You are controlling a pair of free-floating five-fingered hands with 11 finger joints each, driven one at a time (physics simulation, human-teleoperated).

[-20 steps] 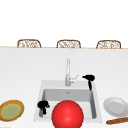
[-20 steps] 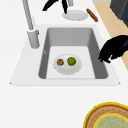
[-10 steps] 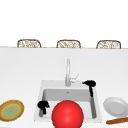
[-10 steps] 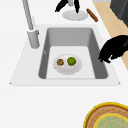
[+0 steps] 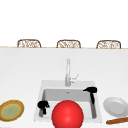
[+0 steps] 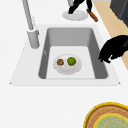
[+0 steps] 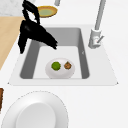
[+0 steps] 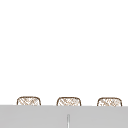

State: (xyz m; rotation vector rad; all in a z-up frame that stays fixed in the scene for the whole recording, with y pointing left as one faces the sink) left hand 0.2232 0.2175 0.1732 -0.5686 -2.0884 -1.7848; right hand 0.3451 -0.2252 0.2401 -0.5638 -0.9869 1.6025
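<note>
White kitchen tabletop (image 5: 22, 75) with a sink (image 5: 42, 85) sunk into it, faucet (image 5: 67, 72) at the far rim, and three wicker chairs (image 5: 68, 43) along the back.

What's going on, as far as I can judge, is the right hand drawing back above the sink, from the faucet side toward the near edge. The right hand (image 5: 90, 90) hangs over the right end of the sink. Its fingers are straight and apart, pointing down, and they hold nothing. The closest thing to grab is the small dish (image 6: 75, 70), which sits flat on the basin floor about mid-sink. It has a lime (image 6: 71, 60) and a brown lump (image 6: 60, 62) on it, side by side. The hand is above the dish and apart from it. So I'd say any pickup calls for going lower and further left, then getting the fingers onto the dish's rim without tipping the fruit off.

The left hand (image 5: 43, 106) floats at the near left corner of the sink with its fingers curled under, and it's empty.

From the front, a big red ball (image 5: 67, 114) sits at the near edge. A yellow-rimmed plate (image 5: 11, 110) is off to the left, with a white plate (image 5: 115, 106) and a wooden stick (image 5: 117, 120) to the right.

Compared with a second ago, the right hand looks a bit closer to the near edge. The left hand and the dish haven't budged.
</note>
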